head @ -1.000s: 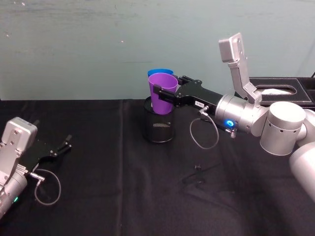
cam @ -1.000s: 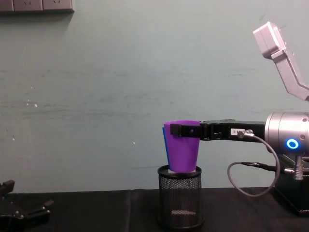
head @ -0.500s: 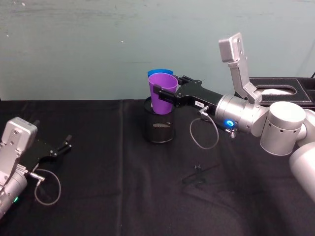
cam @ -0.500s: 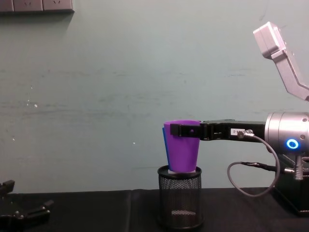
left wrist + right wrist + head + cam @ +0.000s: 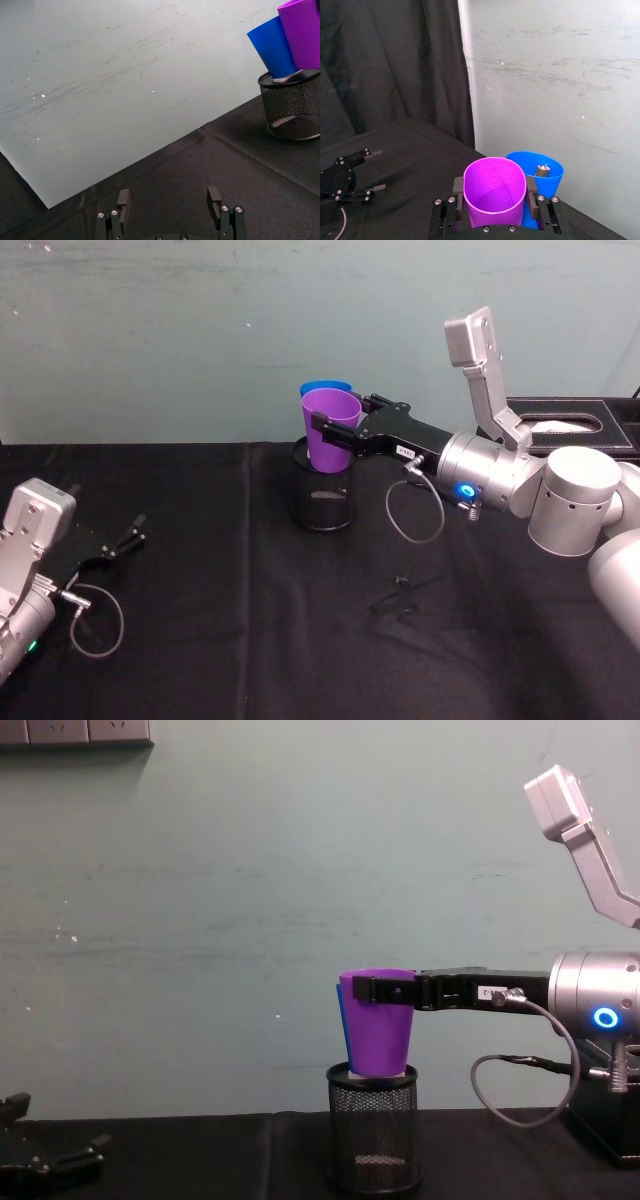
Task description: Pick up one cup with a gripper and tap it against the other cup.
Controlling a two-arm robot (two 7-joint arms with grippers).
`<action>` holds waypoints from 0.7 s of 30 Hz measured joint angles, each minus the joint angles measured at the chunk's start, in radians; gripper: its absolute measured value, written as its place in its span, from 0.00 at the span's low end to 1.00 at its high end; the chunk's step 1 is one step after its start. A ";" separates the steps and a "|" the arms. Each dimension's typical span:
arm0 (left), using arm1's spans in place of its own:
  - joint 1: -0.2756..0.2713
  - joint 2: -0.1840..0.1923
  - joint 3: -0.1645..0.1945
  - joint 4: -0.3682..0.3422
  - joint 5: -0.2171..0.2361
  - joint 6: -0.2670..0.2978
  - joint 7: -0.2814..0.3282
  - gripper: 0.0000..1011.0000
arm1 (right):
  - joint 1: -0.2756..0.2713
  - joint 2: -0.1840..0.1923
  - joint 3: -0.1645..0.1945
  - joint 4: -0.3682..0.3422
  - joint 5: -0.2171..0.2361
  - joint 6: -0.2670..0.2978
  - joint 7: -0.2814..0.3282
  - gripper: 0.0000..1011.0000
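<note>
Cup, purple [image 5: 330,428]: plastic tumbler, held upright in the air just above the black mesh holder [image 5: 322,502], at the far middle of the counter [image 5: 250,630].

Right end effector [image 5: 340,416]: reaches in from the right, fingers clamped on the purple cup's wall just under the rim, one on each side.

Cup, blue [image 5: 274,47]: plastic tumbler, leaning, its base at the holder's rim. It stands on the far side of the purple cup, slightly to the left. The two walls are touching or very nearly so; which, cannot be told.

Left end effector [image 5: 169,200]: parked low at the near left of the counter, fingers spread, nothing between them, well apart from both cups.

Step in hand, as judged: pick-up is done and the purple cup is brought alongside the blue one, so the tap itself is the current item.

Next move, as judged: a short, light push of the purple cup toward the far left until the walls meet. Grip should hold firm, and force should be small, since the leaning blue cup looks easy to dislodge from the holder.
</note>
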 joint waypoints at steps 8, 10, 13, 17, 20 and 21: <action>0.000 0.000 0.000 0.000 0.000 0.000 0.000 0.99 | 0.000 0.000 0.000 0.000 0.000 0.000 0.000 0.72; 0.000 0.000 0.000 0.000 0.000 0.000 0.000 0.99 | 0.000 0.000 0.000 0.000 0.000 0.000 0.000 0.72; 0.000 0.000 0.000 0.000 0.000 0.000 0.000 0.99 | 0.000 0.000 0.000 0.000 0.000 0.000 0.000 0.72; 0.000 0.000 0.000 0.000 0.000 0.000 0.000 0.99 | 0.000 0.000 0.000 0.000 0.000 0.000 0.000 0.72; 0.000 0.000 0.000 0.000 0.000 0.000 0.000 0.99 | 0.000 0.000 0.000 0.000 0.000 0.000 0.000 0.72; 0.000 0.000 0.000 0.000 0.000 0.000 0.000 0.99 | 0.000 0.000 0.000 0.000 0.000 0.000 0.000 0.72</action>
